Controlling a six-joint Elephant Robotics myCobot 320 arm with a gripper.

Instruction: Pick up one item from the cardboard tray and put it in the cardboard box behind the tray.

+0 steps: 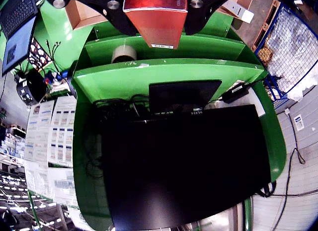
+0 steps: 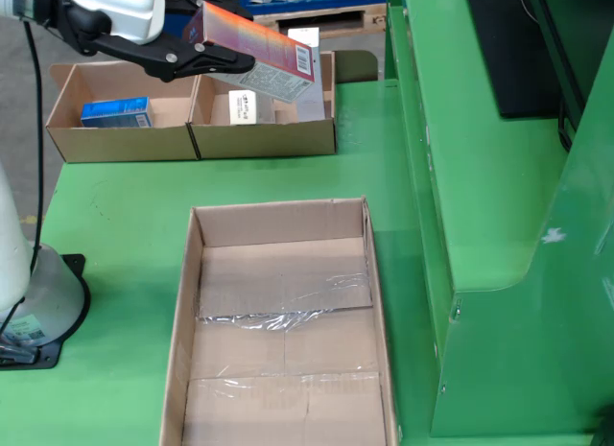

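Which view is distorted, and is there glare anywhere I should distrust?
Wrist view: strong fisheye bending the green shelf edges, red box close and soft. Fixed view: straight lines, sharp; glare only on clear tape in the tray.

a carton [image 2: 257,51] shaded from red to orange, with a white barcode panel at its end, is seen between black gripper [image 2: 206,55] fingers beneath a white arm housing [image 2: 113,7]. the table [image 2: 115,225] and the stepped shelving [image 2: 480,177] are painted bright green. the long tray [image 2: 284,321] is plain brown cardboard, crossed by glossy clear tape. the two rear boxes [image 2: 192,129] are the same brown; a blue packet [image 2: 115,111] is seen in the left one and a white packet [image 2: 244,108] in the right. in the gripper-mounted view, a black monitor [image 1: 186,166] and a beige tape roll [image 1: 123,53] are shown against green.
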